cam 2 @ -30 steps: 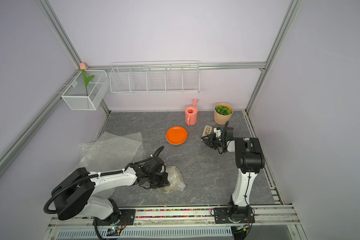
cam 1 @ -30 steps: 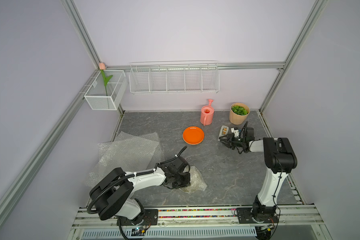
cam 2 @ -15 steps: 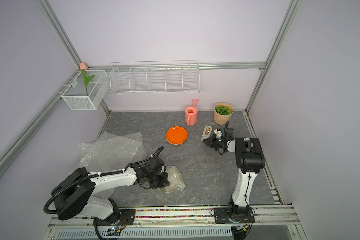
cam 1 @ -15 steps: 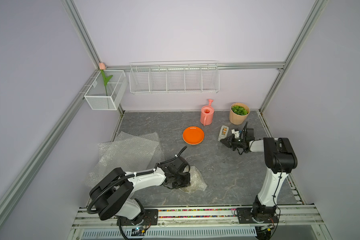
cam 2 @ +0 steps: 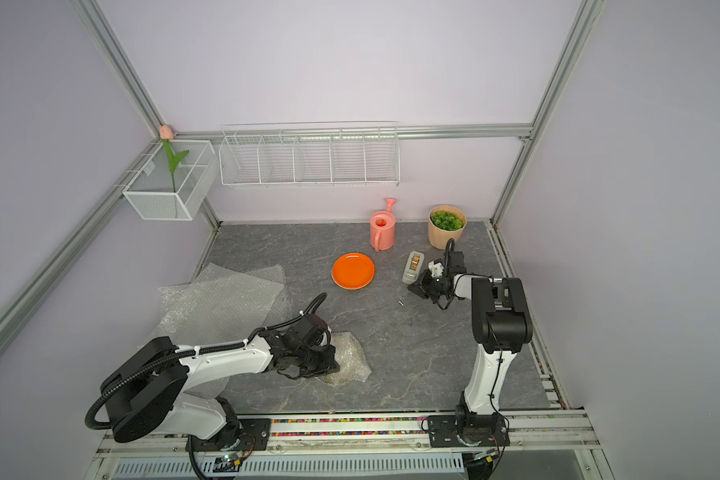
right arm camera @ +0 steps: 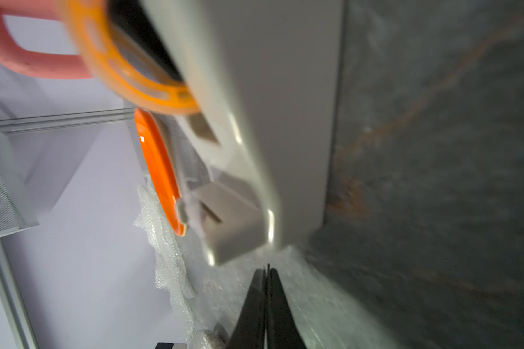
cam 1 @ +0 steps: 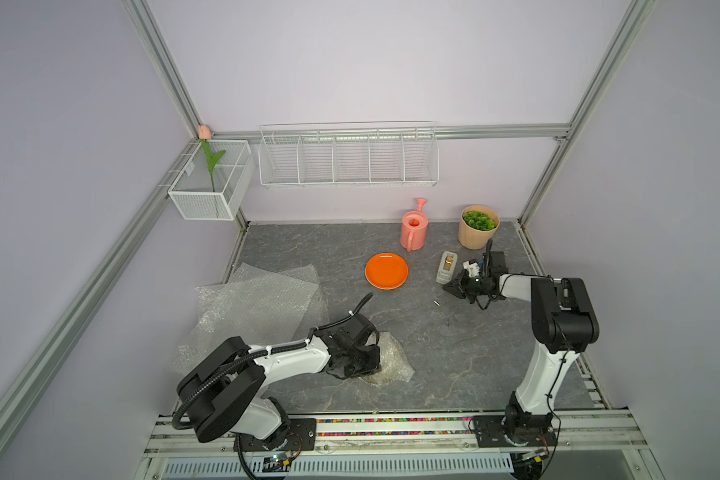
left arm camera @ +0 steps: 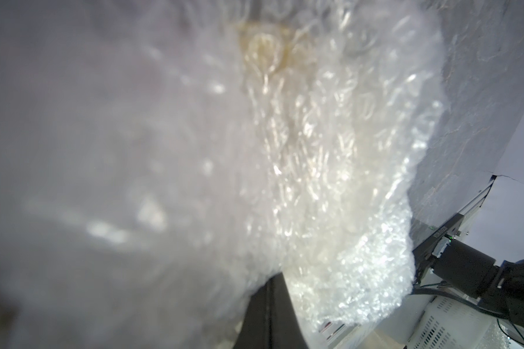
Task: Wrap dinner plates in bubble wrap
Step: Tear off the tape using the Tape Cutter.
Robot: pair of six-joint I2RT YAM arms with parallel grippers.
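Both top views: the orange plate (cam 1: pixel 386 271) sits mid-table, with loose wrap (cam 1: pixel 258 303) to its left. The left gripper (cam 1: pixel 362 369) is down on a wrapped bundle (cam 1: pixel 395 360) up front.
Left wrist: its jaws are pinched together against the bundle.
Right wrist: the right gripper (right arm camera: pixel 266 272) is closed tight, just beside the dispenser (right arm camera: pixel 270 121).

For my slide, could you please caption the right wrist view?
Right gripper, shut, at the end of the tape dispenser; orange plate beyond.
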